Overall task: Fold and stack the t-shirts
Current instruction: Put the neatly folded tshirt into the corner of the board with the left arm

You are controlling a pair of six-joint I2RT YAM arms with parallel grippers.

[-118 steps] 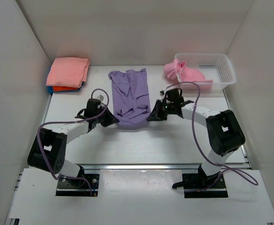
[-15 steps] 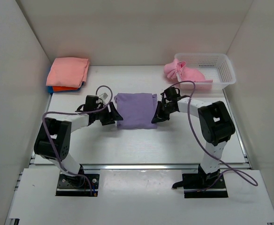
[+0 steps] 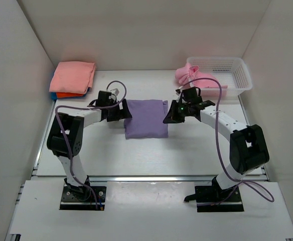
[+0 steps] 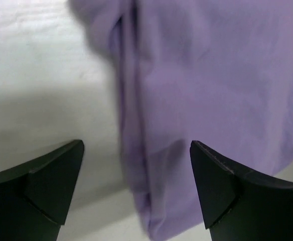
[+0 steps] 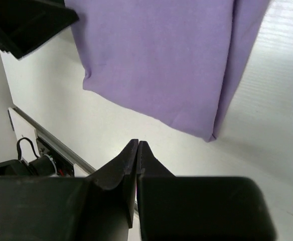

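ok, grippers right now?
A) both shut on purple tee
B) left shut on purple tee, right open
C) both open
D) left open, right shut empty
D: the left gripper has its fingers wide apart at the edge of the purple tee, while the right gripper has its fingers pressed together with no cloth between them.

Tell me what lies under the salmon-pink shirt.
An orange t-shirt edge shows beneath the salmon-pink shirt, with a blue t-shirt sliver lower. The rest of both is covered.
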